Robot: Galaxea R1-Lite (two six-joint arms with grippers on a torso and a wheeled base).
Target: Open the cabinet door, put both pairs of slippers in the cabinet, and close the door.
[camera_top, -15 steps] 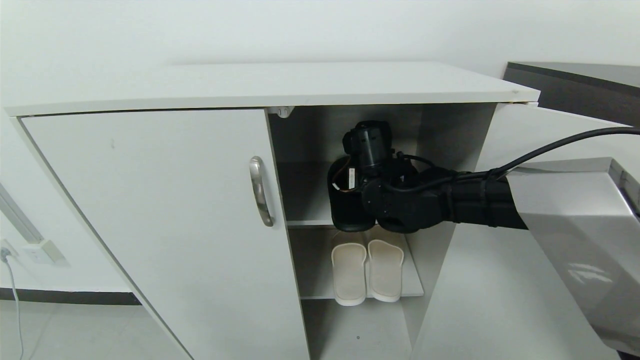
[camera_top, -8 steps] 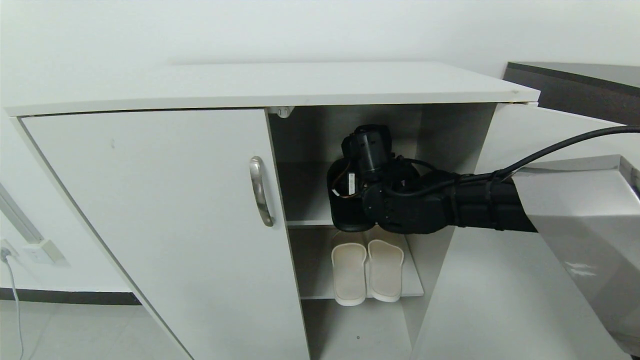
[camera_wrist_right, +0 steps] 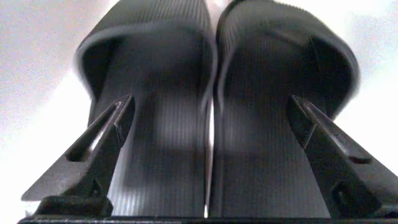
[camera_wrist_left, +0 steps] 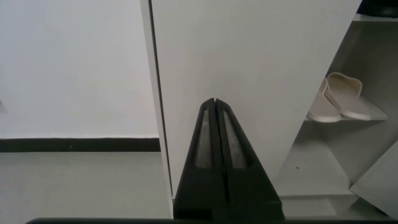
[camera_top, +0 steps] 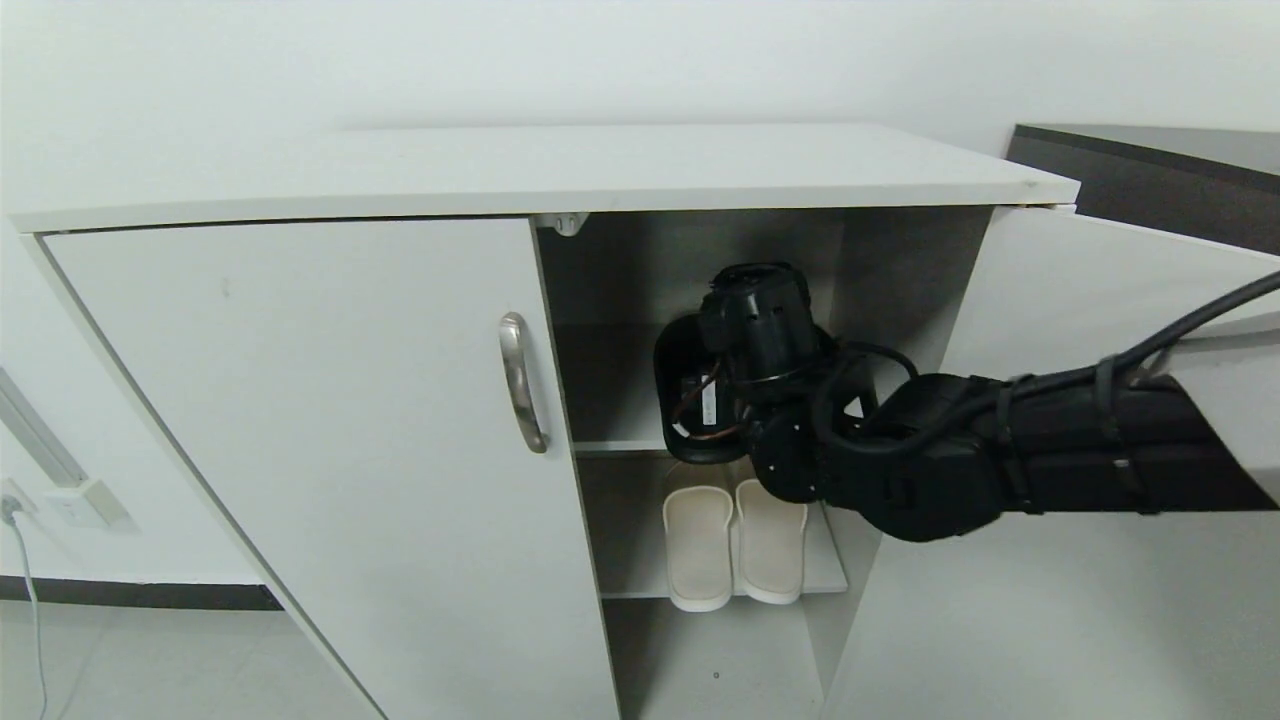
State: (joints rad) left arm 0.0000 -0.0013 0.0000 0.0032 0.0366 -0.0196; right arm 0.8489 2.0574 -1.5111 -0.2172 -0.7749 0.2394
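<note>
two black slippers (camera_wrist_right: 155, 143) on one shelf (camera_top: 615, 446), two white slippers (camera_top: 697, 545) beneath.

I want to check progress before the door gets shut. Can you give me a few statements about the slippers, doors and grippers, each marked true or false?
1. The white slippers lie on the shelf below the black slippers. True.
2. The right gripper is shut on the black slippers. False: it is open, with one finger on each side of the pair.
3. Both cabinet doors are open. False: the left door is closed; only the right door is open.
4. The left gripper is shut and holds nothing. True.
</note>
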